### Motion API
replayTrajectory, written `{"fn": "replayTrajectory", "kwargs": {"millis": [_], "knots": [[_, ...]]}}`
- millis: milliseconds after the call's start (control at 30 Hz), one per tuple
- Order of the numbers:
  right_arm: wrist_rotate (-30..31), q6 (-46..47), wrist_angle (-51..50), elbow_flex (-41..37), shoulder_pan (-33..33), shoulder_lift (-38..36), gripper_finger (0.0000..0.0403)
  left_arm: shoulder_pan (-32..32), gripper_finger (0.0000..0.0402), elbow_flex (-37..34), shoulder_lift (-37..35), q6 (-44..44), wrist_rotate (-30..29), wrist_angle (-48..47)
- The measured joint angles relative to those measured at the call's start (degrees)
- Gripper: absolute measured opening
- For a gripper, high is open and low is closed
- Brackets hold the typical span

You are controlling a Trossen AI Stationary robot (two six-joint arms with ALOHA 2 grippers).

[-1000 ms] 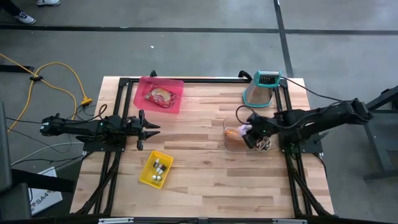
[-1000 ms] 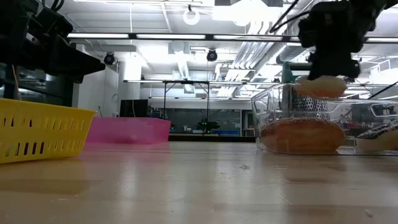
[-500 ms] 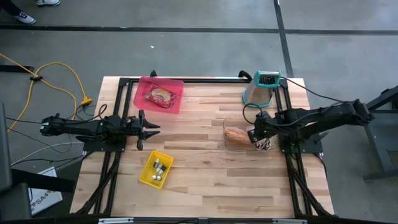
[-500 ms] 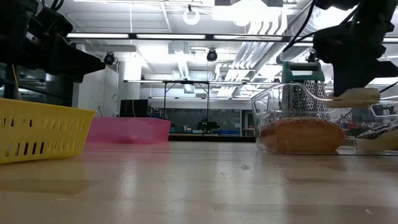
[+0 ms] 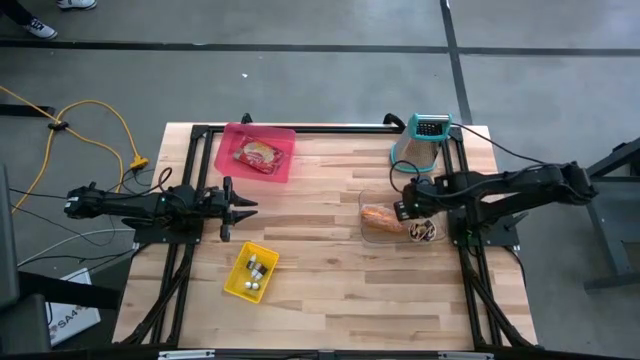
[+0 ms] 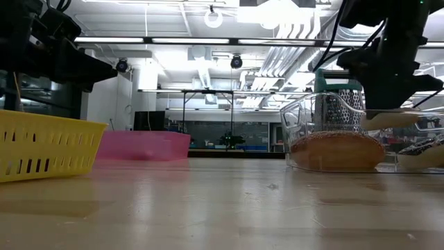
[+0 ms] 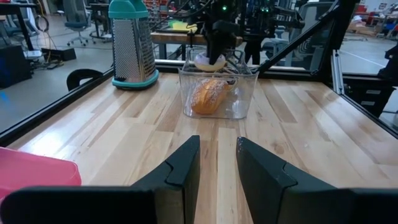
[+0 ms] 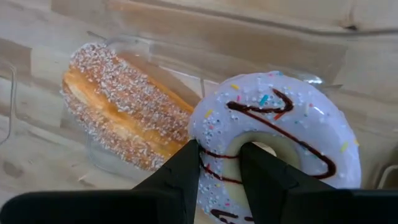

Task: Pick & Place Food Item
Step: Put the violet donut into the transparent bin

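Observation:
My right gripper (image 5: pixel 405 207) points steeply down and is shut on a doughnut (image 8: pixel 277 143) with lilac icing, chocolate lines and sprinkles. It hangs at the right side of a clear tub (image 5: pixel 383 222), about level with the rim. A sugared long bun (image 8: pixel 118 106) lies in the tub. In the low view the doughnut (image 6: pixel 397 119) shows edge-on under the gripper (image 6: pixel 388 76). My left gripper (image 7: pixel 217 162) waits level at the table's left (image 5: pixel 240 207), open, with nothing between its fingers. My right gripper pinches the doughnut's ring (image 8: pixel 221 163) at one spot. One finger (image 8: pixel 188 163) is on the outer edge and the other (image 8: pixel 254 163) is at the hole. The fingers come from above, slanting down. The doughnut is lifted clear, iced face toward the wrist camera.
A dark-drizzled pastry (image 5: pixel 426 232) lies right of the bun in the same clear tub. A teal-topped grater (image 5: pixel 420 143) is at the far right, a pink tray (image 5: pixel 257 152) with food at the far left and a yellow basket (image 5: pixel 250 272) near the front. Black frame rails (image 5: pixel 465 250) line both sides.
My right gripper has carried the doughnut from above the bun's tub toward the table's right edge and a little down. It rolled about its own axis and tipped steeper. The doughnut stays held.

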Motion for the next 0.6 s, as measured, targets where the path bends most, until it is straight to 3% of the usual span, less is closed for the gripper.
{"fn": "replayTrajectory", "kwargs": {"millis": [433, 600], "knots": [[1.68, -1.72, -0.46, 0.0, -2.86, 0.09, 0.0102, 0.0, 0.01, 0.0, -0.01, -0.02, 0.01, 0.0], [1.67, -1.77, -1.11, 0.0, -2.85, 0.09, 0.0123, 0.0, 0.01, 0.0, 0.0, -0.01, 0.01, 0.0]]}}
